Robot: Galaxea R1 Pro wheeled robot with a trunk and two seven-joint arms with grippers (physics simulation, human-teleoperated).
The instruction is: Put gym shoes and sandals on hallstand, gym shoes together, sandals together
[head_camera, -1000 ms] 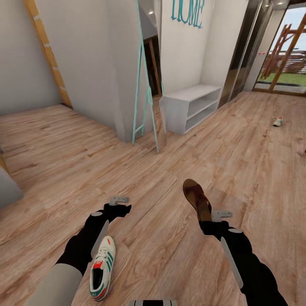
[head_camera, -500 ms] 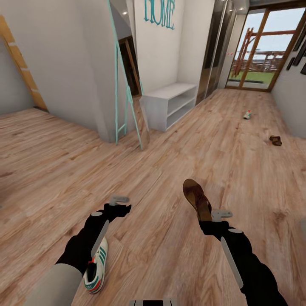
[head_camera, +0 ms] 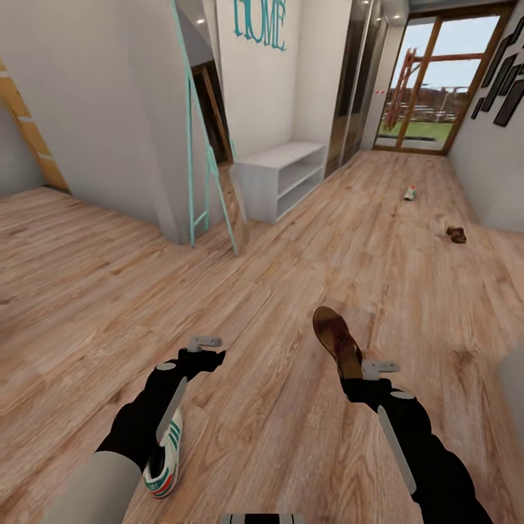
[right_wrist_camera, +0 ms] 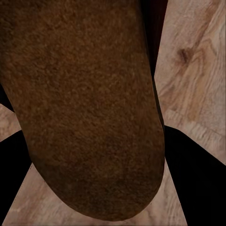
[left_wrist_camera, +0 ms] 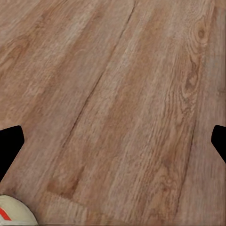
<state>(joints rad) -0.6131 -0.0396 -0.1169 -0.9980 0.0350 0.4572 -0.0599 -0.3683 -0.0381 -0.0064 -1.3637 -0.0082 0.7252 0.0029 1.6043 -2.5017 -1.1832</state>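
Observation:
My right gripper (head_camera: 358,370) is shut on a dark brown sandal (head_camera: 336,339), held off the corridor floor (head_camera: 291,291); in the right wrist view the sandal's sole (right_wrist_camera: 89,108) sits between the black fingers (right_wrist_camera: 197,174). My left gripper (head_camera: 209,351) is open and holds nothing, its fingertips (left_wrist_camera: 9,143) spread wide over bare planks. One gym shoe (head_camera: 163,457) lies on the floor under my left forearm, and its toe (left_wrist_camera: 14,213) shows in the left wrist view. Far down the corridor lie a second gym shoe (head_camera: 410,192) and a second sandal (head_camera: 456,234). The pale hallstand (head_camera: 280,173) stands against the wall ahead.
A teal-framed leaning mirror (head_camera: 211,175) stands at the wall corner left of the hallstand. Glass doors (head_camera: 429,87) close the corridor's far end. A pale grey object's corner (head_camera: 511,386) shows at the right edge. Open floor stretches between me and the hallstand.
The whole view has shifted as the camera turned: hallstand, far shoe and far sandal drifted left in the picture. Both arms keep their pose, the sandal still held.

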